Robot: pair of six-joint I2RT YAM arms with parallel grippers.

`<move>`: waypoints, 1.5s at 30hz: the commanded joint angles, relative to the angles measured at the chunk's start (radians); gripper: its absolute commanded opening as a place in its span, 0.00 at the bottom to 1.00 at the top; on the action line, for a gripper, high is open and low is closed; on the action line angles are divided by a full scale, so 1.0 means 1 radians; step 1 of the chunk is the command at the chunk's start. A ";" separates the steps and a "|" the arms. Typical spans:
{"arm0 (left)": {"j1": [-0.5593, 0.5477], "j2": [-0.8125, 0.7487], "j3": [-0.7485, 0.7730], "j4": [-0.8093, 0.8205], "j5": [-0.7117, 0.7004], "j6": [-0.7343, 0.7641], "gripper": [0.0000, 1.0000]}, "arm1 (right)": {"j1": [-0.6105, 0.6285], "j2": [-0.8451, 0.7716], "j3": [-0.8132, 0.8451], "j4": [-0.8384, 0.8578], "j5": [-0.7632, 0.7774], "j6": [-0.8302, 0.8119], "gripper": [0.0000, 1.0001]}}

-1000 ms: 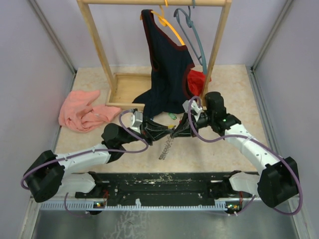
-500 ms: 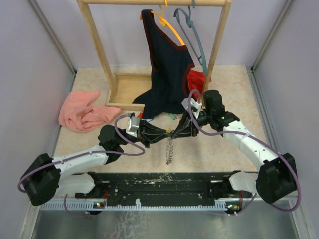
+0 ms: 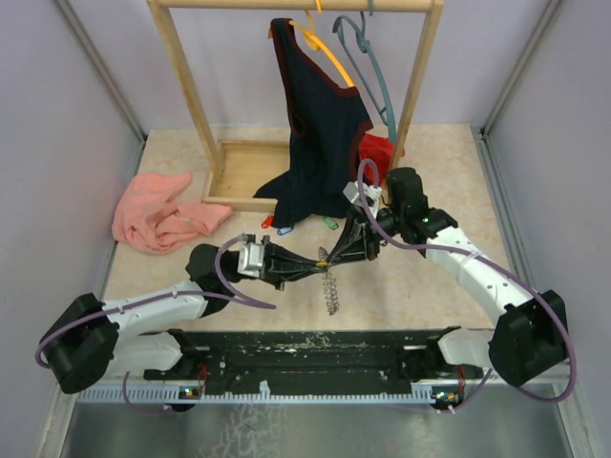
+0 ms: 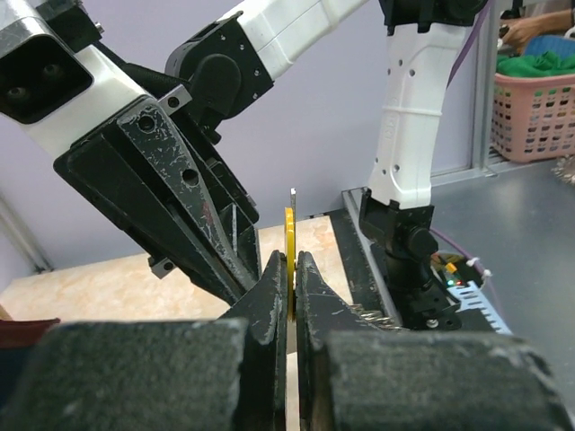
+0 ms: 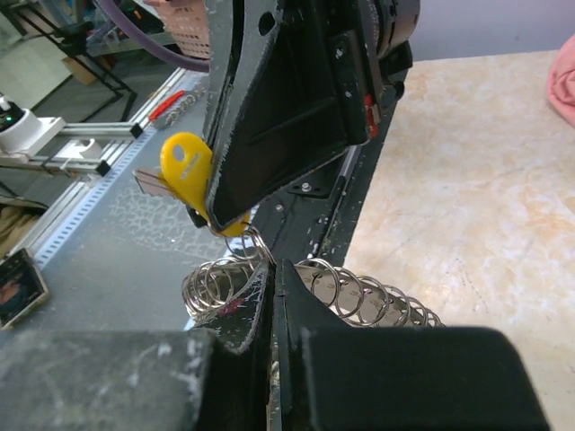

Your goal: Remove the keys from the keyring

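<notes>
My left gripper [image 3: 319, 260] [image 4: 292, 260] is shut on a yellow-tagged key [image 4: 290, 235] [image 5: 185, 164], held above the table. Tip to tip with it, my right gripper [image 3: 336, 256] [image 5: 273, 268] is shut on the keyring [image 3: 331, 291] [image 5: 359, 292]. The keyring shows as a band of linked small silver rings hanging below both grippers. One small ring joins the yellow key to it. Three loose keys lie on the table behind the grippers: red [image 3: 267, 223], blue [image 3: 284, 230] and green [image 3: 329, 224].
A wooden clothes rack [image 3: 191, 105] stands at the back with a dark garment [image 3: 320, 124] and two hangers [image 3: 368, 57]. A pink cloth [image 3: 158, 218] lies at the left and a red cloth [image 3: 378, 153] by the rack's right post. Walls close both sides.
The left wrist has drawn nearer, and the right gripper has hardly moved. The hanging keyring has swung to the right. Both grips are unchanged.
</notes>
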 commanded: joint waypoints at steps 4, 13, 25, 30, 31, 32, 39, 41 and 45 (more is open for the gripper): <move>0.002 0.005 -0.046 0.043 -0.003 0.184 0.00 | 0.044 -0.010 -0.023 0.382 0.012 0.390 0.00; 0.023 -0.030 -0.126 0.149 -0.053 0.177 0.00 | 0.045 -0.015 -0.159 0.971 0.093 0.918 0.00; 0.067 -0.034 -0.157 0.294 -0.100 0.036 0.00 | 0.044 -0.023 -0.095 0.476 0.151 0.485 0.00; 0.083 -0.016 -0.160 0.347 -0.095 -0.013 0.00 | 0.044 -0.030 -0.087 0.408 0.155 0.392 0.02; 0.087 -0.012 -0.161 0.358 -0.093 -0.024 0.00 | 0.044 -0.031 -0.087 0.405 0.154 0.389 0.03; 0.091 -0.008 -0.162 0.368 -0.091 -0.032 0.00 | 0.044 -0.031 -0.087 0.402 0.152 0.382 0.04; 0.108 0.020 -0.143 0.382 -0.024 -0.088 0.00 | 0.052 -0.048 -0.028 0.243 0.160 0.236 0.22; 0.111 0.038 -0.128 0.382 0.006 -0.107 0.00 | 0.054 -0.055 0.003 0.162 0.176 0.155 0.28; 0.114 0.064 -0.099 0.385 0.053 -0.143 0.00 | 0.054 -0.061 0.065 -0.009 0.180 -0.075 0.41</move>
